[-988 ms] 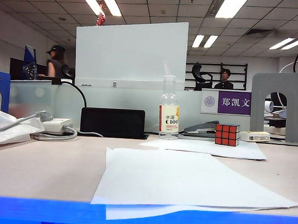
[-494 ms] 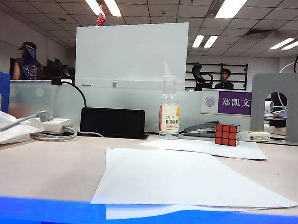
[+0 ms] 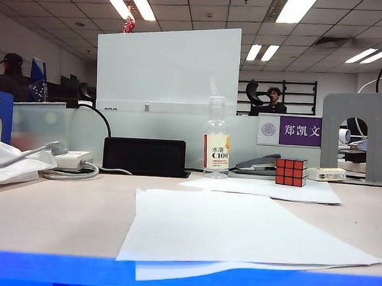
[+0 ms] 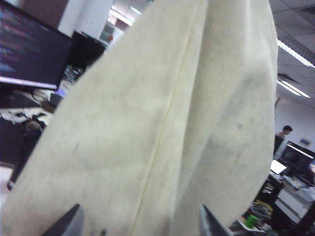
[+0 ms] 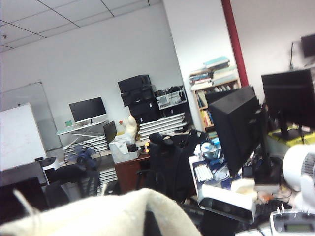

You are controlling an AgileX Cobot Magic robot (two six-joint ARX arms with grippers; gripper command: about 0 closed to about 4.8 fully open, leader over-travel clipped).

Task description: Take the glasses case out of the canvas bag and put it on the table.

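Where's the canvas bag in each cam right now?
Exterior view: not in it; neither gripper shows there.
Left wrist view: the canvas bag fills most of the frame, ahead of the open left gripper.
Right wrist view: a fold of the bag lies along the bottom edge; the right gripper is hidden.
Shared landmark: the bag's cream cloth, in both wrist views.

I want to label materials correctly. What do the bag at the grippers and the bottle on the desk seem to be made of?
The canvas bag looks like matte woven cream cloth: it shows a sewn seam, soft folds and dark specks. The left gripper stands open against it; the right gripper is hidden behind its cloth. The bottle seems to be clear glossy plastic, see-through, with a printed label.
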